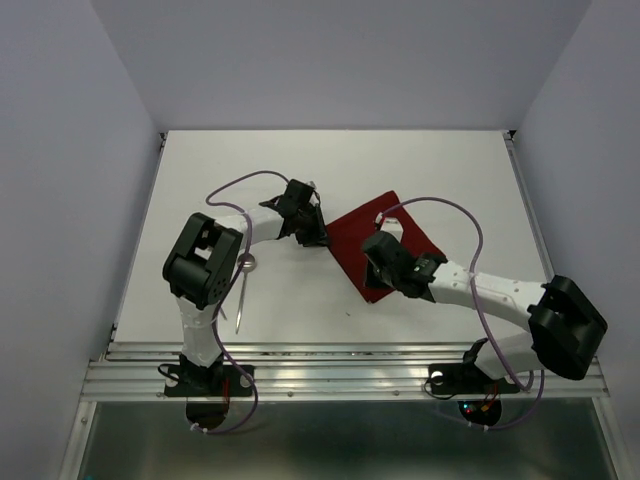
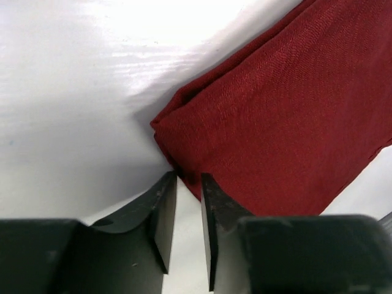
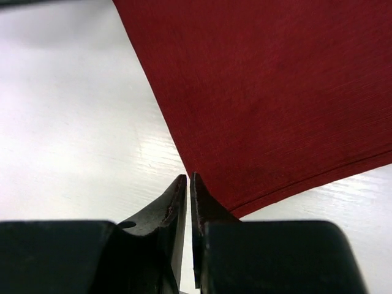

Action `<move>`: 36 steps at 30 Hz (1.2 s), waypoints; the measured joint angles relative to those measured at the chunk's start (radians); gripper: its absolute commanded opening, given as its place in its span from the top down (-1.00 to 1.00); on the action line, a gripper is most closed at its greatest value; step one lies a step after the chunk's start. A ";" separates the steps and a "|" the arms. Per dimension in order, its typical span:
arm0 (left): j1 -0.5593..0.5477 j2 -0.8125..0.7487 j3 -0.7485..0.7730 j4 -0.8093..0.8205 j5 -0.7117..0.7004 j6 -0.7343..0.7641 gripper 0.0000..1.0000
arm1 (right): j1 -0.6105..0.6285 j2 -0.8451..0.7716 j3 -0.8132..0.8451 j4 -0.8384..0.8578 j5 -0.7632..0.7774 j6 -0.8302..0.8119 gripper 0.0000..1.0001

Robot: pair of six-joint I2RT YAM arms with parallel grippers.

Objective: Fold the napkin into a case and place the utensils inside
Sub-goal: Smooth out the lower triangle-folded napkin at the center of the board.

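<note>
The dark red napkin (image 1: 355, 232) lies folded on the white table, mid-table between the arms. My left gripper (image 1: 318, 232) stands at its left corner; in the left wrist view the left gripper (image 2: 188, 176) is open, bare table showing between its jaws, tips just touching the napkin (image 2: 275, 110) fold. My right gripper (image 1: 375, 262) sits over the near side; in the right wrist view the right gripper (image 3: 188, 176) is pinched almost together at the napkin (image 3: 275, 92) corner. The utensils, a spoon (image 1: 246, 264) and a thin straight piece (image 1: 240, 305), lie under the left arm.
The left arm's elbow (image 1: 205, 260) partly covers the utensils. Purple cables loop above both arms. A metal rail (image 1: 340, 375) runs along the near table edge, and plain walls close in the left, right and back.
</note>
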 measured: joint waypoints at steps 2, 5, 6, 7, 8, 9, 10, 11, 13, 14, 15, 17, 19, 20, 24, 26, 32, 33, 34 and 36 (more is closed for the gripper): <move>-0.003 -0.026 0.000 -0.036 -0.024 0.021 0.15 | -0.003 -0.040 -0.001 0.000 0.026 -0.002 0.75; -0.009 -0.063 0.001 -0.074 -0.051 0.041 0.14 | -0.007 -0.047 -0.010 0.001 0.042 -0.001 0.78; -0.009 -0.068 0.001 -0.079 -0.056 0.044 0.15 | -0.007 -0.039 -0.017 0.001 0.042 -0.001 0.79; -0.010 -0.079 0.001 -0.087 -0.066 0.049 0.18 | -0.008 -0.025 -0.027 0.002 0.039 0.000 0.80; -0.010 -0.085 0.003 -0.093 -0.071 0.052 0.21 | -0.008 -0.012 -0.036 0.003 0.035 0.002 0.81; -0.010 -0.088 0.010 -0.100 -0.077 0.055 0.26 | -0.008 0.005 -0.048 0.008 0.026 0.003 0.82; -0.010 -0.088 0.014 -0.103 -0.080 0.057 0.31 | -0.008 0.020 -0.058 0.008 0.019 0.003 0.82; -0.010 -0.088 0.021 -0.105 -0.083 0.058 0.45 | -0.008 0.033 -0.064 0.008 0.013 0.005 0.82; -0.010 -0.087 0.031 -0.107 -0.087 0.059 0.62 | -0.008 0.059 -0.079 0.010 -0.001 0.007 0.83; -0.010 -0.083 0.037 -0.107 -0.088 0.059 0.75 | -0.009 0.066 -0.082 0.021 -0.005 0.009 0.83; -0.010 -0.075 0.049 -0.107 -0.087 0.060 0.80 | -0.011 0.068 -0.085 0.035 -0.012 0.010 0.85; -0.010 -0.051 0.071 -0.106 -0.087 0.058 0.93 | -0.012 0.071 -0.088 0.051 -0.016 0.010 0.85; -0.010 -0.013 0.099 -0.100 -0.087 0.058 0.99 | -0.012 0.071 -0.092 0.062 -0.017 0.013 0.85; -0.010 0.001 0.106 -0.099 -0.087 0.058 1.00 | -0.012 0.071 -0.092 0.064 -0.017 0.014 0.85; -0.009 0.061 0.128 -0.095 -0.077 0.054 1.00 | -0.013 0.053 -0.108 0.068 -0.017 0.018 0.84; -0.010 0.071 0.143 -0.096 -0.076 0.055 1.00 | -0.013 0.043 -0.108 0.056 -0.010 0.018 0.80; -0.010 0.106 0.186 -0.097 -0.069 0.055 1.00 | -0.050 -0.042 -0.108 0.007 0.042 0.006 0.76; -0.010 0.111 0.191 -0.096 -0.067 0.055 1.00 | -0.071 -0.051 -0.108 0.005 0.047 0.002 0.75; -0.010 0.114 0.195 -0.094 -0.065 0.055 1.00 | -0.096 -0.057 -0.108 0.005 0.053 -0.002 0.74; -0.010 0.116 0.196 -0.091 -0.065 0.055 1.00 | -0.169 -0.065 -0.108 0.003 0.064 -0.013 0.74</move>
